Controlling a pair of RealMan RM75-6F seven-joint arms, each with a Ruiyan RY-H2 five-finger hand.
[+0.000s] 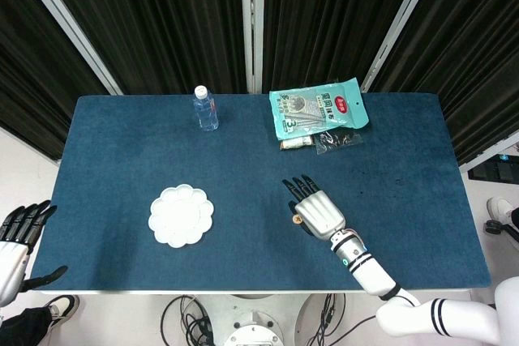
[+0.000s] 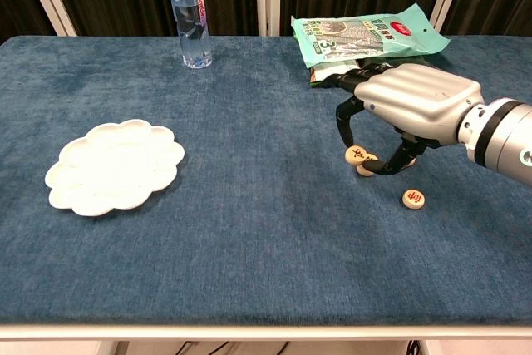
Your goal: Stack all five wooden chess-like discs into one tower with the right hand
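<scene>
My right hand (image 2: 411, 104) hovers low over the table right of centre, pinching a wooden disc (image 2: 356, 155) between a fingertip and the thumb. That held disc sits against, and slightly over, a second disc (image 2: 367, 170) lying on the cloth. A third disc (image 2: 415, 199) lies apart, nearer the front edge. In the head view the right hand (image 1: 318, 212) covers most of the discs; only one disc (image 1: 297, 219) peeks out at its left side. My left hand (image 1: 18, 232) hangs off the table's front left corner, fingers spread, holding nothing.
A white flower-shaped palette (image 2: 115, 165) lies at the left. A water bottle (image 2: 191, 16) stands at the back. Green snack bags (image 2: 366, 32) and a dark packet (image 1: 338, 140) lie at the back right, just behind the right hand. The table (image 2: 249, 230) is blue cloth.
</scene>
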